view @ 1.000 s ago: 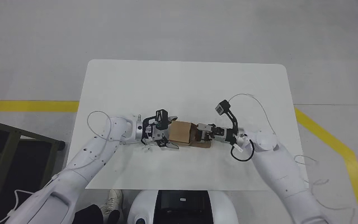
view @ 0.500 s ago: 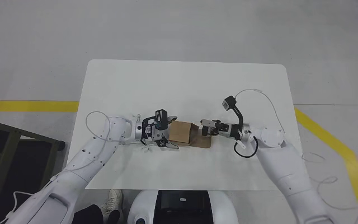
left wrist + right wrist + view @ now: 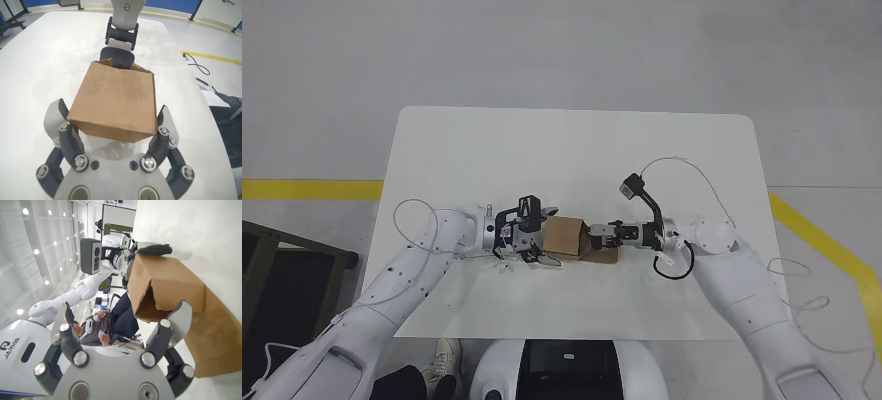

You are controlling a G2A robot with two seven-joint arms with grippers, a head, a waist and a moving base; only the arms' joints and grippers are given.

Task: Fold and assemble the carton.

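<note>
**Two claws at opposite ends of a lying carton**

The left claw (image 3: 110, 107) is spread wide and has the near end of the carton (image 3: 121, 87) between its fingers (image 3: 56, 113). One pad sits against a near corner of the box, and the other is right at the opposite corner. The brown carton lies on its side straight ahead of this claw. A closed face is turned up, and the far end is open with a ragged rim.

At that far end is the right claw (image 3: 123, 308), facing the left one with the carton between them. It stands wide and grips nothing. One finger (image 3: 177, 317) lies just in front of the carton's open mouth. The other is well clear of the cardboard, on the side away from the bench. In the left wrist view, a dark pad of this claw shows just behind the ragged rim.

A broad flap (image 3: 213, 336) runs out from the mouth and lies flat on the bench, beside the right claw and under the finger nearest the box.

Seen from above, claw, carton and claw form one straight line. The white bench (image 3: 572, 150) spreads out from them on every side. Beyond the right claw, a thin white cable (image 3: 697, 178) loops from that arm above the bench.
</note>
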